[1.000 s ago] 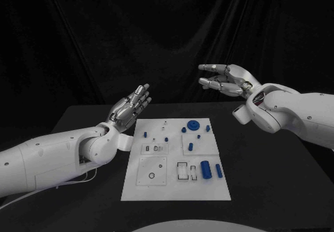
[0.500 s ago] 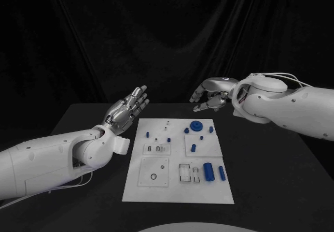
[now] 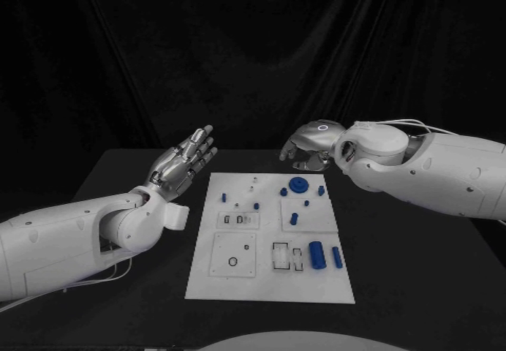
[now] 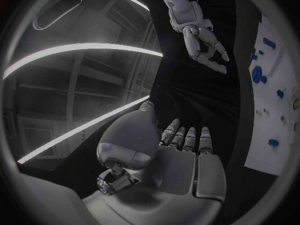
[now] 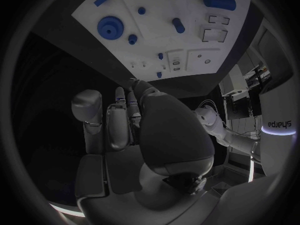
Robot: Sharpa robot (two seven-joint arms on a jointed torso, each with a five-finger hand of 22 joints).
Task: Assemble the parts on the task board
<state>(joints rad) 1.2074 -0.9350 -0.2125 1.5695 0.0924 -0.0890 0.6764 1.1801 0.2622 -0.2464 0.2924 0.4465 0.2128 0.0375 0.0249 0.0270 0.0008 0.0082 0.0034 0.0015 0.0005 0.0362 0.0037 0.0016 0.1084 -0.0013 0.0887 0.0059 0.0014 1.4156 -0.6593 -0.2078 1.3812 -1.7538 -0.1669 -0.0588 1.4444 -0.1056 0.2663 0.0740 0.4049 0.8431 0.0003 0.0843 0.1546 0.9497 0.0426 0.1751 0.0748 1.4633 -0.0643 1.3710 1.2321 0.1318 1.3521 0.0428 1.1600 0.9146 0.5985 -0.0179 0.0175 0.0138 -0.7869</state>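
The white task board [image 3: 270, 287] lies in the middle of the black table. Small blue parts are on it: a round gear [image 3: 300, 184] near the far edge, a thick cylinder [image 3: 317, 255] and a slimmer one [image 3: 336, 255] near the front right. My left hand [image 3: 185, 162] is raised left of the board's far corner, fingers straight and apart, holding nothing. My right hand [image 3: 306, 153] hangs just beyond the far edge, above the gear, fingers loose and empty. The right wrist view looks past the right hand [image 5: 134, 130] to the board [image 5: 178, 0] and gear [image 5: 112, 27].
Black table [image 3: 411, 256] surrounds the board, with bare surface on both sides. A dark curtain closes the back. In the left wrist view my left hand [image 4: 184, 157] faces the right hand [image 4: 203, 40], with the board [image 4: 265, 135] to one side.
My right hand has dropped from high at the right and swung in toward the board's far edge, turning fingers down. The left hand has hardly moved.
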